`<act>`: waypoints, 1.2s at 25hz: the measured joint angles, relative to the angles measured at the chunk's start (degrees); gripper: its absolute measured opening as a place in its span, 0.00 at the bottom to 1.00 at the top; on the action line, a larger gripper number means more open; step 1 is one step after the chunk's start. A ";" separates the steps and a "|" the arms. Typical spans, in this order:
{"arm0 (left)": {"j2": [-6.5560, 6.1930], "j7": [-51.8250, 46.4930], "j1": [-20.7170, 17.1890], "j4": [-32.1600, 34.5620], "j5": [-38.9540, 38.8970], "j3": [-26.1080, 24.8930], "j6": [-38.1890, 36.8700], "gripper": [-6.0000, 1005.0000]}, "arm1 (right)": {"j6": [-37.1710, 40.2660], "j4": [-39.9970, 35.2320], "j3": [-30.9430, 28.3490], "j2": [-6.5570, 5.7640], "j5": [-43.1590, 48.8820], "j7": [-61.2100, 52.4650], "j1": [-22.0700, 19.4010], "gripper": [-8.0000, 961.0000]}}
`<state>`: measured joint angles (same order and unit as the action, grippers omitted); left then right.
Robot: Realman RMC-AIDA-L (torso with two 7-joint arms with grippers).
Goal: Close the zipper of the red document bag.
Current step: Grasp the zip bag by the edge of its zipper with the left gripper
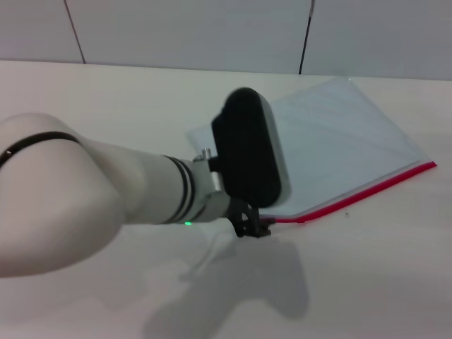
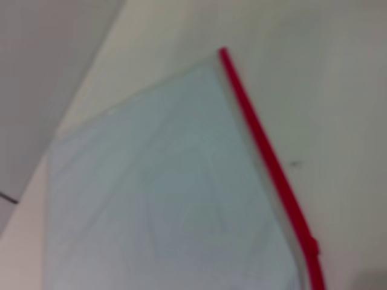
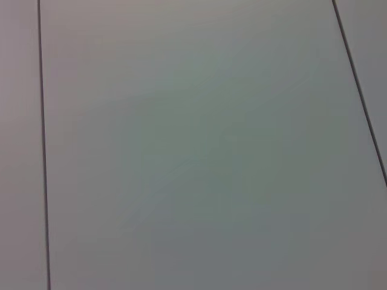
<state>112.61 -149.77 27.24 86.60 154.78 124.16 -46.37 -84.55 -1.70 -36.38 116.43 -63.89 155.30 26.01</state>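
1. Head view: left gripper (image 1: 253,227) sits low at the near left end of the zipper (image 1: 367,192), its black fingertips just beside or touching the red strip there; the wrist housing hides them, so I cannot tell how the jaws stand.
2. Red document bag (image 1: 332,148): one, lying flat on the table (image 1: 106,106), stretching away from the jaws to the right and rear, zipper along its near long edge.
3. Slider tab (image 2: 312,246): one small bump on the red strip in the left wrist view, probably close to the jaws.
4. Handling advice: pinch the tab alone, pull straight along the strip toward its far right end, staying low so the pouch does not lift or skid.
5. Right gripper: none in view; its wrist camera shows only a plain panelled surface (image 3: 193,145).
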 joint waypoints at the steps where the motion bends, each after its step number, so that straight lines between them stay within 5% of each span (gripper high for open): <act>1: 0.63 0.42 0.10 0.00 0.43 0.00 -0.98 0.73 | 0.00 0.02 0.00 -0.03 0.00 0.00 0.01 0.92; 10: 3.42 1.24 0.36 -2.13 5.68 0.84 -3.17 0.71 | 0.00 0.07 0.00 -0.06 0.00 0.00 0.13 0.92; 30: 3.58 4.25 1.52 -11.99 6.04 2.01 9.94 0.68 | 0.00 0.32 0.00 -0.02 0.00 0.00 0.36 0.92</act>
<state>116.19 -145.51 28.76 74.61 160.82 126.17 -36.42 -84.55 -1.38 -36.38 116.41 -63.89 155.30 26.37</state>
